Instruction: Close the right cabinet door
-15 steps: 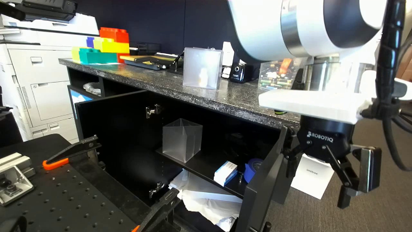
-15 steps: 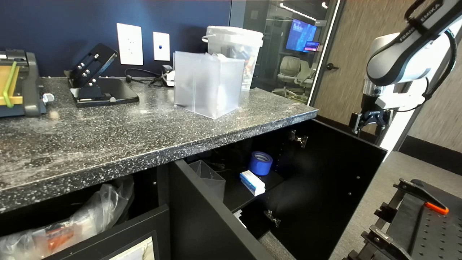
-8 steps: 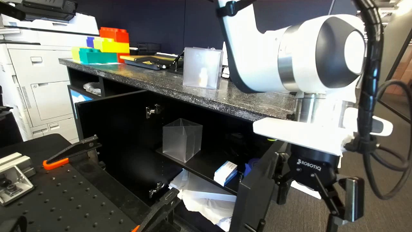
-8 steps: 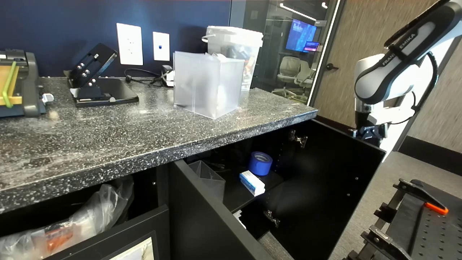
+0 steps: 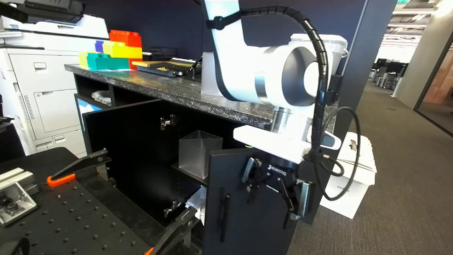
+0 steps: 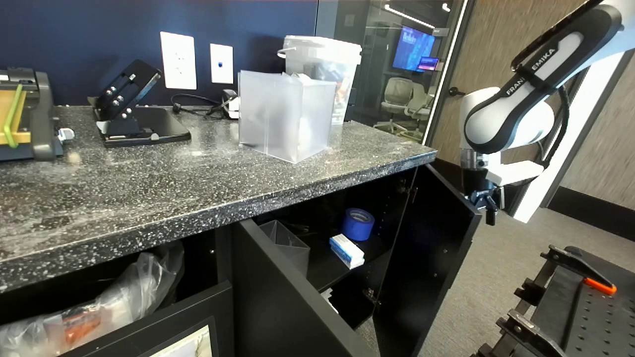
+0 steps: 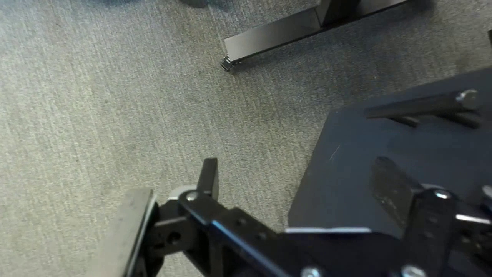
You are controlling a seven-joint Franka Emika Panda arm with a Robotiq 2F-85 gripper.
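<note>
The right cabinet door [image 5: 244, 226] is a flat black panel standing partly open; it also shows in an exterior view [image 6: 429, 253] and in the wrist view [image 7: 346, 165]. A black bar handle [image 5: 224, 217] is on its outer face, also seen in the wrist view [image 7: 423, 105]. My gripper [image 5: 269, 211] is at the door's outer face, near its top edge. In an exterior view the door partly hides the gripper [image 6: 483, 201]. In the wrist view the gripper [image 7: 296, 165] has its fingers wide apart with nothing between them. One finger is close to the door; contact cannot be told.
The left door [image 5: 127, 159] stands open. A speckled countertop [image 6: 149, 188] overhangs the cabinet. Inside are a clear box [image 5: 200, 154], blue tape [image 6: 358, 224] and a small white box [image 6: 347, 250]. A black perforated table [image 5: 81, 216] with clamps stands in front. A white box [image 5: 350, 180] is on the floor.
My gripper has moved down, then sideways toward the cabinet front. The right door has swung inward toward the cabinet with it, and its outer face and handle now show.
</note>
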